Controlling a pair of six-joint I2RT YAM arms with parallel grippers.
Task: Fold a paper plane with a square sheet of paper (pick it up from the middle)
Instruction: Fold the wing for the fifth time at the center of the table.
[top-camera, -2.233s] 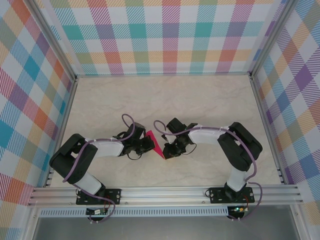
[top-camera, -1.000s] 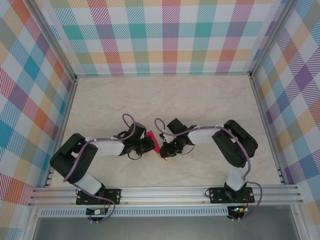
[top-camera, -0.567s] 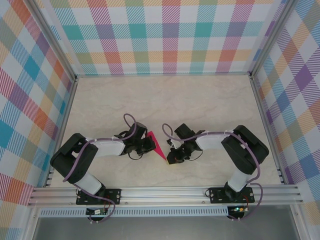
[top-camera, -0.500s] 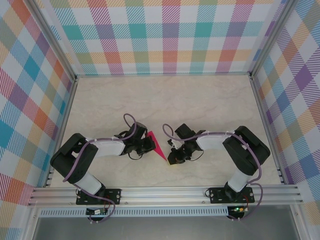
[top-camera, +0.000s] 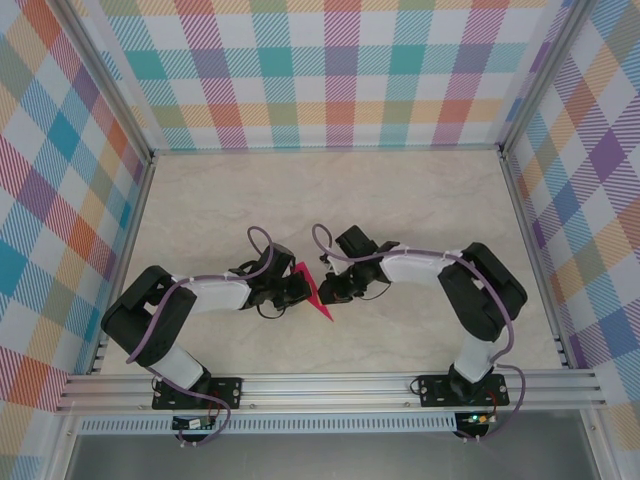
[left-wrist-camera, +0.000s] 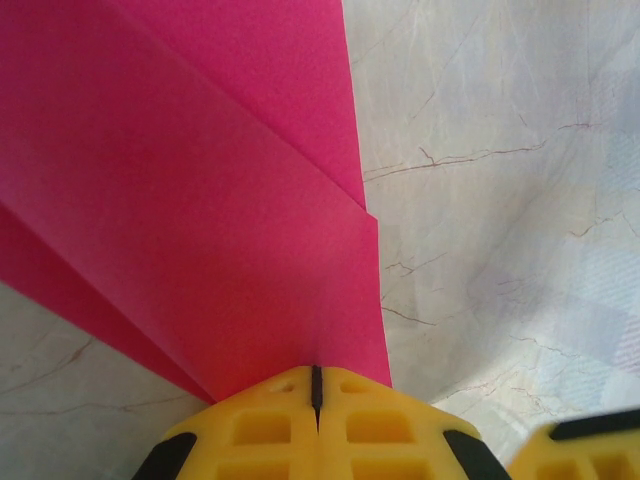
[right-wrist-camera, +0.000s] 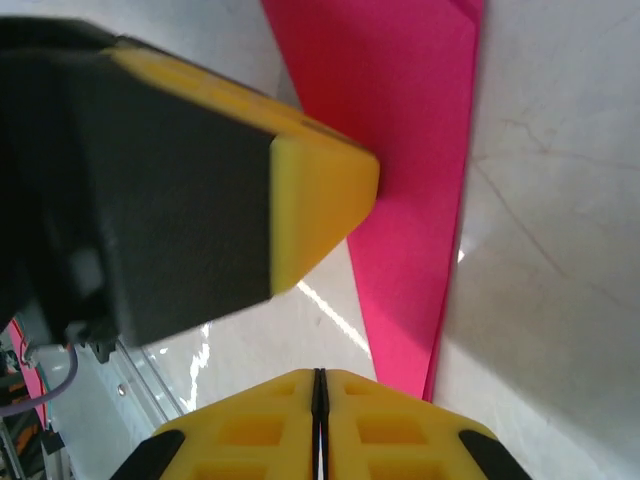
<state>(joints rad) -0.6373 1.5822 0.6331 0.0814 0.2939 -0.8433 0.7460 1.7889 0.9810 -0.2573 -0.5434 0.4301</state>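
The magenta-pink paper (top-camera: 314, 293) is a narrow folded dart with a point toward the near edge, lying low over the table between both grippers. In the left wrist view its stacked layers (left-wrist-camera: 200, 200) fan out from my left gripper (left-wrist-camera: 316, 385), which is shut on its end. My left gripper (top-camera: 298, 290) holds it from the left. My right gripper (top-camera: 328, 291) is against the paper's right side, jaws slightly open with nothing in the slit. The paper strip (right-wrist-camera: 400, 150) runs down under its right finger. The left gripper's yellow finger (right-wrist-camera: 320, 190) hangs close above.
The pale marble table (top-camera: 400, 200) stretches open behind and to both sides of the grippers. Plaid walls (top-camera: 330, 70) close it in on three sides. An aluminium rail (top-camera: 330, 385) runs along the near edge. The right gripper's fingertip (left-wrist-camera: 585, 450) shows at the left wrist view's corner.
My right gripper, which had backed off to the right half a second ago, has come back left against the paper. The left gripper kept its hold and stayed put.
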